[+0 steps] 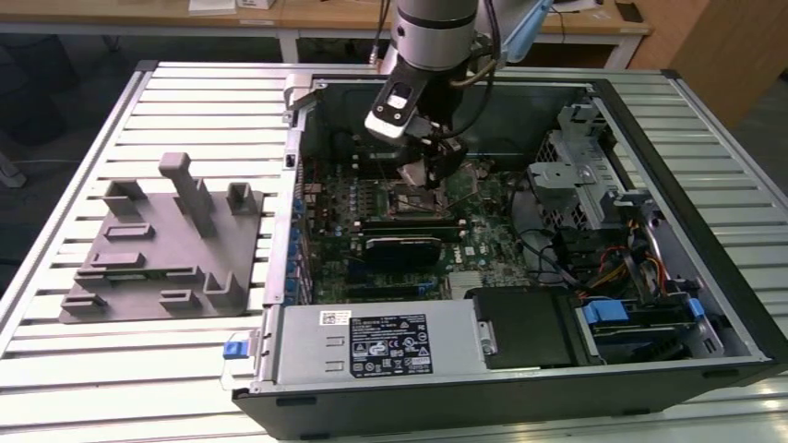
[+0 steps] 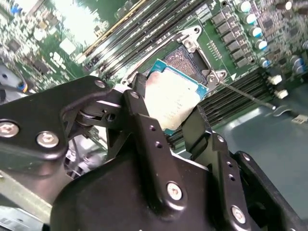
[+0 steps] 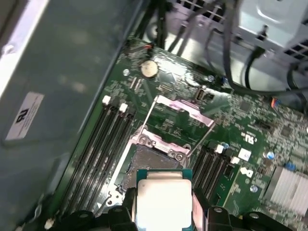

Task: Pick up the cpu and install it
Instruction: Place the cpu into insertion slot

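Exterior view takes in the slatted metal table [image 1: 74, 388], and on it the open computer case [image 1: 493, 411] lying on its side, with the grey plastic fixture [image 1: 161, 249] beside it toward the exterior view's left. Inside the case lies the green motherboard [image 1: 481, 249], and my gripper [image 1: 434, 175] hangs down over the part of it where the cpu socket [image 1: 412, 198] sits. In the first wrist view the socket [image 3: 151, 161] stands open: its load plate [image 3: 180, 108] is swung up and back, and the dark bed of contacts is bare, flanked by memory slots [image 3: 103, 144]. The thin metal lever [image 2: 245, 94] in the second wrist view stands released, off to the side of the socket frame. The cpu [image 3: 161, 204], pale metal top toward me, is pinched by its edges between my two fingers [image 2: 144, 130], and it hangs just above the near edge of the socket, partly overlapping it and looking slightly tilted rather than lying flat in the frame. As I judge it, the picking up is done and the chip has been carried into the case. Seating it squarely in the socket, letting go, and closing the load plate and lever are not yet done.
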